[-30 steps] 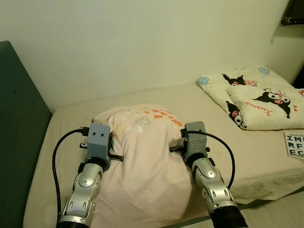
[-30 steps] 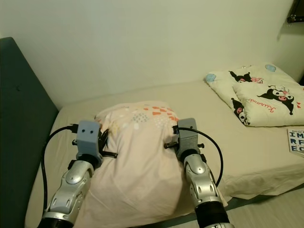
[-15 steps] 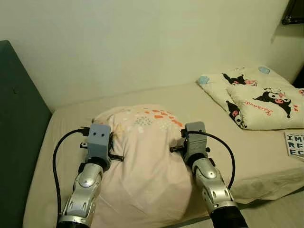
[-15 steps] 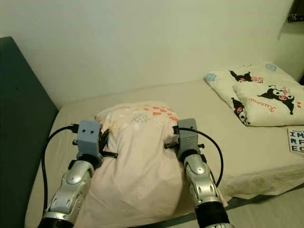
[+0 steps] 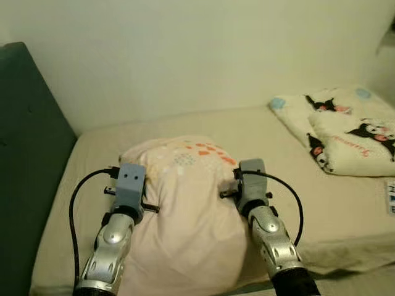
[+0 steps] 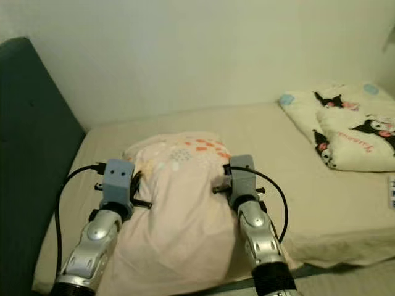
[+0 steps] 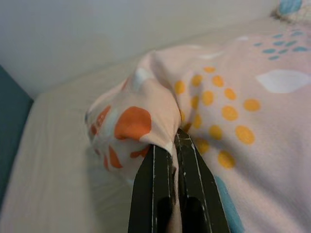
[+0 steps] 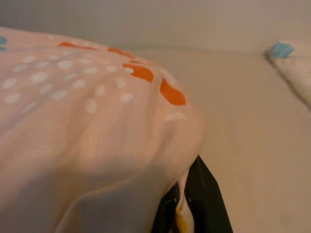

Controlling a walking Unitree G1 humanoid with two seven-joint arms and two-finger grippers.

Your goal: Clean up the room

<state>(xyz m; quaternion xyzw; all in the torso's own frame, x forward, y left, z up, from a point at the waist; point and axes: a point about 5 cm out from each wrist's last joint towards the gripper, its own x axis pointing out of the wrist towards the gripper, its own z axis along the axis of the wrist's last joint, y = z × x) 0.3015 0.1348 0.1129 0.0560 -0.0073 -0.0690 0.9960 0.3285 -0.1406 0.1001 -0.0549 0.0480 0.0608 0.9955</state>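
Observation:
A pale pink pillow (image 5: 185, 203) with orange and white dots lies across the beige bed (image 5: 92, 145), held between my two arms. My left gripper (image 7: 174, 145) is shut on the pillow's left corner, a fold of fabric pinched between its black fingers (image 7: 155, 179). On the pillow's right side, my right gripper (image 8: 187, 187) is shut on the edge of the cover, which drapes over its fingers (image 8: 206, 199). Both silver arms reach forward, the left wrist (image 5: 128, 185) and the right wrist (image 5: 250, 182) level with each other.
A dark teal headboard (image 5: 28, 154) stands along the bed's left side. A folded cartoon-print quilt (image 5: 349, 132) lies at the bed's far right, against the cream wall. The corner of a printed sheet (image 5: 391, 203) shows at the right edge. Bare mattress stretches between pillow and quilt.
The camera has turned left: headboard shows more, quilt and printed sheet slid toward the right edge. Both grippers keep their hold on the pillow, which stays between the arms.

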